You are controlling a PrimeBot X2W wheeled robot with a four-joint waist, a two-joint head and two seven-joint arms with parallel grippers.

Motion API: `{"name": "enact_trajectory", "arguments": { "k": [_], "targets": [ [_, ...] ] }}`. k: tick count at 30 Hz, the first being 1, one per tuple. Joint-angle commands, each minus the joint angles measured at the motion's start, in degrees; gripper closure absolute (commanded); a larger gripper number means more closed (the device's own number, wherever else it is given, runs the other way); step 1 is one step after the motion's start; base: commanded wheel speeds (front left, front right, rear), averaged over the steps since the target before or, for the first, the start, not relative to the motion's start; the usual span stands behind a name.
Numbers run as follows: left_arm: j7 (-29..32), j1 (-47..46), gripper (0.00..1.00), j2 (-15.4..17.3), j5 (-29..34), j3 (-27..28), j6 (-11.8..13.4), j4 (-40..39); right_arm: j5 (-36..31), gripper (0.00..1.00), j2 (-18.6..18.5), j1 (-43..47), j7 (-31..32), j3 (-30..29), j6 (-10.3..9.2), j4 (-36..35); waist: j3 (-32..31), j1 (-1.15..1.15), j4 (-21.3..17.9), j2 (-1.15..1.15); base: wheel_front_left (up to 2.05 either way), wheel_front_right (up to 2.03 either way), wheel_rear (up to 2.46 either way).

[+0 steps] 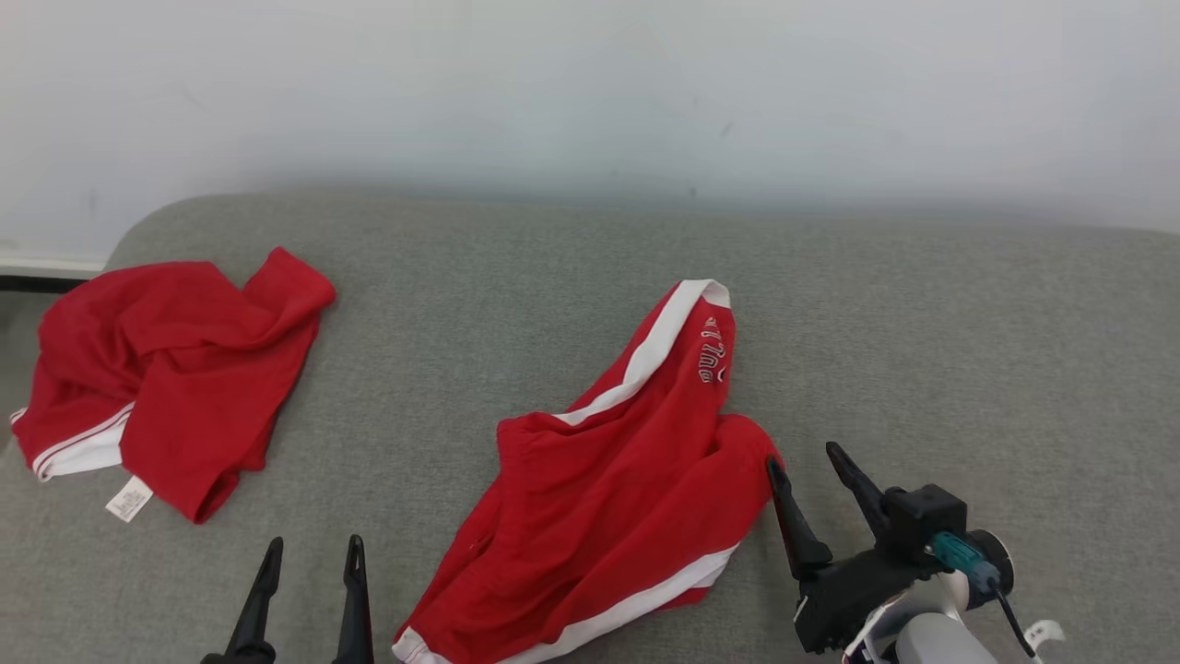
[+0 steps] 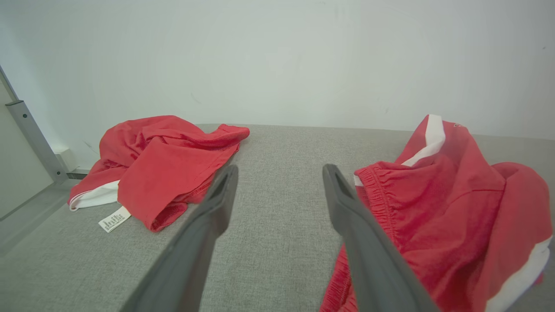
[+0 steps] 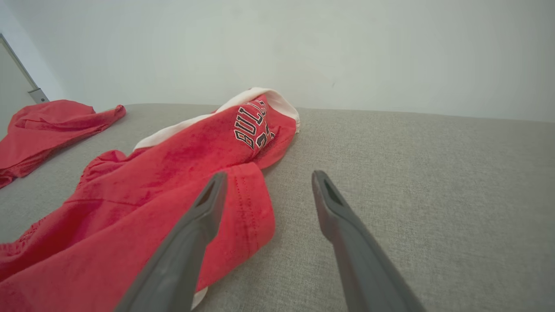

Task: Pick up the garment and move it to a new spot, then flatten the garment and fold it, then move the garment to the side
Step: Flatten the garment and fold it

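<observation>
L gripper (image 1: 314, 544): fingers spread wide, nothing btwn them, just bare grey fabric in the gap. The head view cuts it off at the bottom edge, so only the two dark fingers show. In the L wrist view the finger on that view's right (image 2: 364, 242) overlaps the waistband side of the red shorts (image 1: 618, 498); touching or just above, can't tell.

R gripper (image 1: 802, 456): also spread, holding nothing. Its inner fingertip sits right at the shorts' right edge. In the R wrist view that finger (image 3: 190, 242) covers part of the hem, contact unclear. The other finger is over bare cushion. Behind it is a black wrist block w/ a teal plug and cable; the arm is cut off at the lower right corner.

The shorts lie crumpled centre-front on the grey cushioned surface (image 1: 922, 323), btwn the two grippers, closer to the R one. One leg runs up toward the wall, w/ a white side stripe and white hem. Lettering near that hem is readable only in part ("BUL..."), the rest lost in a fold. The lower leg's corner runs off the bottom of the head view.

A second red garment (image 1: 175, 369) w/ white trim is bunched at far left, well apart from the shorts. Its white care label (image 1: 129, 499) sticks out at the front, text too small to read. What kind of garment it is, can't tell. Behind is a pale wall (image 1: 590, 92).
</observation>
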Motion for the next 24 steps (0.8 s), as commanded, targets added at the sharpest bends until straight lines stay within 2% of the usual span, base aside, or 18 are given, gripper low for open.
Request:
{"name": "enact_trajectory", "arguments": {
  "k": [1,9,10,11,12,13,14,19,24],
  "targets": [
    [-0.2,-0.5,0.0,-0.2,0.2,-0.2,-0.1,0.3,1.2,0.0,-0.4,-1.1,0.0,0.9,-0.13,2.2,0.5,0.0,1.3,0.0,0.0,0.0,0.0],
    [-0.2,-1.0,0.0,-0.2,0.0,-0.3,-0.3,0.9,5.3,0.0,-0.9,-5.8,0.0,5.7,-0.13,13.2,0.9,0.0,2.8,0.0,0.0,0.0,0.0],
    [-0.2,-1.0,0.0,-0.2,-0.1,-0.4,-0.2,0.9,7.1,0.0,-0.6,-6.9,0.0,7.0,-0.13,16.4,1.0,0.0,2.8,0.0,0.0,0.0,0.0],
    [-0.2,-1.0,0.0,-0.2,-0.1,-0.4,-0.2,0.9,7.1,0.0,-0.6,-6.9,0.0,7.0,-0.13,16.4,1.0,0.0,2.8,0.0,0.0,0.0,0.0],
    [-0.2,-1.1,0.0,-0.2,-0.1,-0.5,-0.2,1.0,8.2,0.06,-0.4,-7.6,0.0,7.8,-0.13,17.7,1.1,0.0,2.9,0.0,0.0,0.0,0.0],
    [-0.2,-1.1,0.0,-0.2,0.0,-0.5,-0.2,1.0,9.3,0.51,-0.2,-8.3,0.0,8.5,-0.13,18.6,1.1,0.0,2.8,0.0,0.0,0.0,0.0],
    [-0.2,-1.2,0.0,-0.2,-0.1,-0.5,-0.2,1.1,9.9,1.0,-0.4,-9.0,0.0,9.1,-0.13,19.0,1.1,0.0,2.8,0.0,0.0,0.0,0.0],
    [-0.2,-1.2,0.0,-0.3,-0.4,-0.5,0.0,1.2,12.6,1.0,-1.9,-10.0,0.0,10.3,-0.13,18.6,0.9,0.0,2.2,0.0,0.0,0.0,0.0],
    [-0.2,-0.6,0.0,-0.3,-0.9,-0.1,0.4,1.0,12.8,1.0,-4.2,-8.4,0.0,6.7,-0.13,14.1,0.7,0.0,0.5,0.0,0.0,0.0,0.0]
  ]
}}
